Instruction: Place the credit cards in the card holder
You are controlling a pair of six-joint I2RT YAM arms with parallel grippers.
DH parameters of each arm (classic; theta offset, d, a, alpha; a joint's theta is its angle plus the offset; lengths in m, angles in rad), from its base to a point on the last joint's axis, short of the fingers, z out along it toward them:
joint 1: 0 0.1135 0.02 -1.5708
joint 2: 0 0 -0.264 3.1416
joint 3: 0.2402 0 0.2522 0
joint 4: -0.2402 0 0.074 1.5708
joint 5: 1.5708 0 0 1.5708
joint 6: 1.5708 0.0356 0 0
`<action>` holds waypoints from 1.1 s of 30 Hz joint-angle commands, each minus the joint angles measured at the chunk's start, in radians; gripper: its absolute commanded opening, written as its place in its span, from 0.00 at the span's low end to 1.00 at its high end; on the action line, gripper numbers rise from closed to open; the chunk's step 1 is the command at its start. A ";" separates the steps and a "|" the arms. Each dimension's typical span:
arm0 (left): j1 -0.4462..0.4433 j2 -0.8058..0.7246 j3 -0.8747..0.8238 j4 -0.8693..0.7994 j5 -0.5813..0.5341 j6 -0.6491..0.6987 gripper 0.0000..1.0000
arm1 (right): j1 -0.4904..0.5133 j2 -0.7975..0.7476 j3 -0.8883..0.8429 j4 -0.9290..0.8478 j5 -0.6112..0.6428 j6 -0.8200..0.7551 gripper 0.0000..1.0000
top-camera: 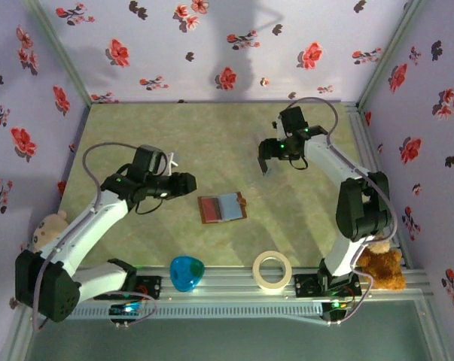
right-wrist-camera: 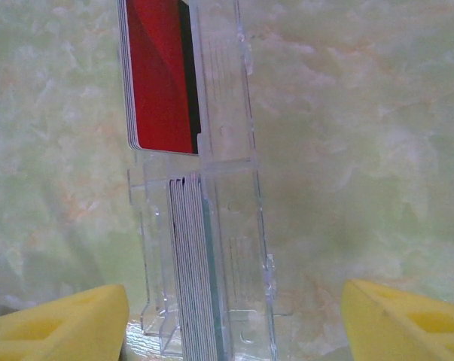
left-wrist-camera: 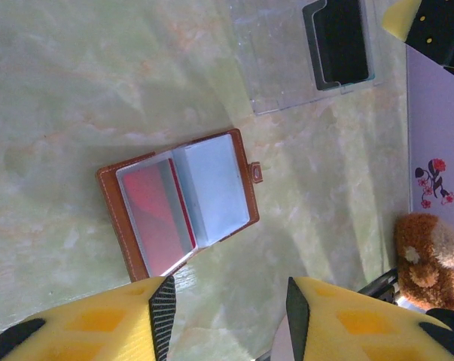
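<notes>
The card holder [top-camera: 222, 207] lies open on the table's middle, a brown wallet [left-wrist-camera: 178, 203] with clear pockets and a red card [left-wrist-camera: 153, 214] in its left pocket. My left gripper [top-camera: 187, 183] hovers just left of it, open [left-wrist-camera: 227, 301] with nothing between its yellow fingers [left-wrist-camera: 91, 320]. A clear plastic stand [right-wrist-camera: 230, 226] holds more credit cards: a red card [right-wrist-camera: 163, 75] in the far tier and a stack seen edge-on [right-wrist-camera: 196, 271] in the near tier. My right gripper [top-camera: 265, 164] is open [right-wrist-camera: 234, 323] and straddles the stand's near end without touching it.
A tape roll [top-camera: 272, 271] and a blue heart-shaped object [top-camera: 187, 272] sit by the front rail. A brown teddy [top-camera: 381, 267] sits at the right arm's base, a pale plush toy [top-camera: 50, 228] at the left wall. Floral walls enclose the table.
</notes>
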 commanded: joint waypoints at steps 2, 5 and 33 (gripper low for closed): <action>-0.004 0.033 0.001 -0.008 0.039 0.025 0.47 | -0.005 0.031 0.005 0.005 -0.146 0.028 0.75; -0.003 0.035 -0.007 -0.004 0.029 0.035 0.47 | -0.003 0.026 -0.023 0.047 -0.285 0.075 0.74; 0.006 0.002 -0.067 0.045 -0.003 -0.022 0.46 | 0.230 0.117 0.111 -0.140 0.459 -0.015 0.85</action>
